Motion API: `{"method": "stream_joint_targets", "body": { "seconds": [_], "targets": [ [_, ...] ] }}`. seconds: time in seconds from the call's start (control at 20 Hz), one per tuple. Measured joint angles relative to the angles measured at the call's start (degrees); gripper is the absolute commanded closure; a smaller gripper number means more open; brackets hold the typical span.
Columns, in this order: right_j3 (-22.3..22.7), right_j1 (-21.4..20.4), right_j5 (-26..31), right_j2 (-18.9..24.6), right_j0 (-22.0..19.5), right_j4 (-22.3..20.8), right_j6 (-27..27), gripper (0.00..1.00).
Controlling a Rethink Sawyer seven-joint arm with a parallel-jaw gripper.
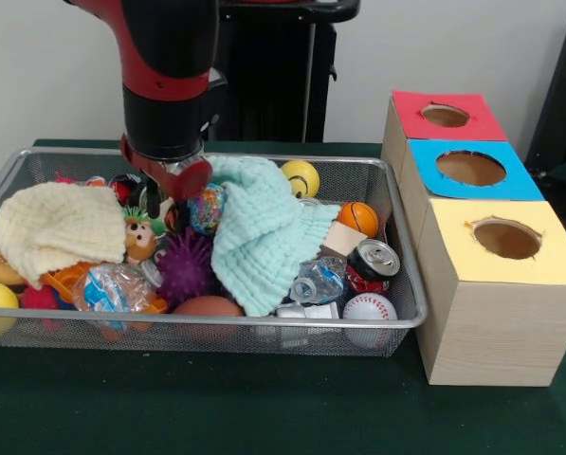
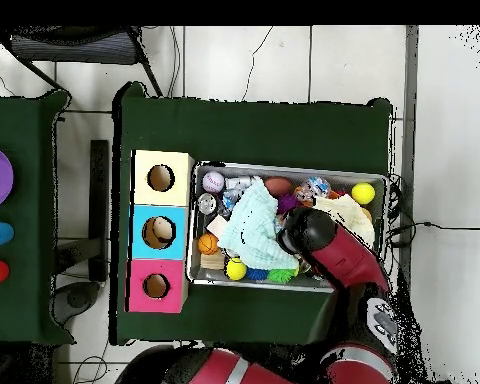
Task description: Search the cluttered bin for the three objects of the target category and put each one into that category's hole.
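Note:
The silver wire-mesh bin (image 1: 410, 318) lies on the green table, full of toys and cloths; it also shows in the overhead view (image 2: 196, 275). A tan-orange figure with a green tuft and a face (image 1: 138, 237) lies left of centre, partly under a cream cloth (image 1: 60, 227). My gripper (image 1: 161, 197) reaches down into the bin just above and behind the figure. Its tips show in front of the clutter. In the overhead view the arm (image 2: 324, 245) covers the gripper. The small pale yellow toy is hidden.
Three wooden boxes with holes stand beside the bin: red top (image 1: 444, 116), blue top (image 1: 472, 169), yellow top (image 1: 505, 242). A mint cloth (image 1: 264, 237), a purple spiky ball (image 1: 186, 265), a can (image 1: 371, 261) and balls fill the bin.

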Motion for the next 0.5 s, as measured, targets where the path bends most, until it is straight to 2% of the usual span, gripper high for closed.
{"method": "stream_joint_targets", "body": {
  "seconds": [0.5],
  "targets": [
    [-3.0, -0.3, 1.9, -0.4, 1.0, 0.0, 0.0, 0.0]
  ]
}}
